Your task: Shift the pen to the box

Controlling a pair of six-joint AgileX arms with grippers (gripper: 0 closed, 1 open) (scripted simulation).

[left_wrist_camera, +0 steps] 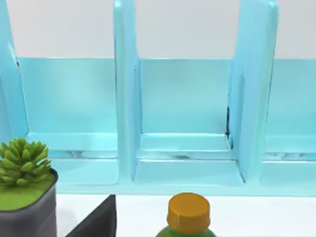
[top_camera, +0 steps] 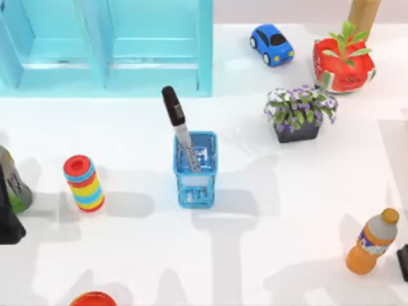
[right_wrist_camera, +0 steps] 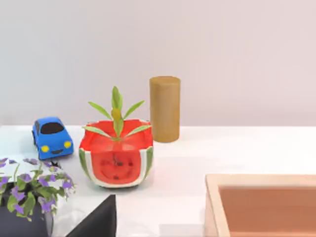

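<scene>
Jaws: state cannot be told for either arm. The left arm [top_camera: 9,223] is parked at the counter's left edge, the right arm [top_camera: 403,261] at its right edge. The pen [top_camera: 177,127] stands tilted in the blue mesh basket [top_camera: 195,171] at mid-counter [top_camera: 287,204], black half protruding toward the turquoise shelf [top_camera: 108,48].

Black-and-silver pen [top_camera: 177,125] stands tilted in blue mesh basket [top_camera: 195,171] — table's middle.
</scene>
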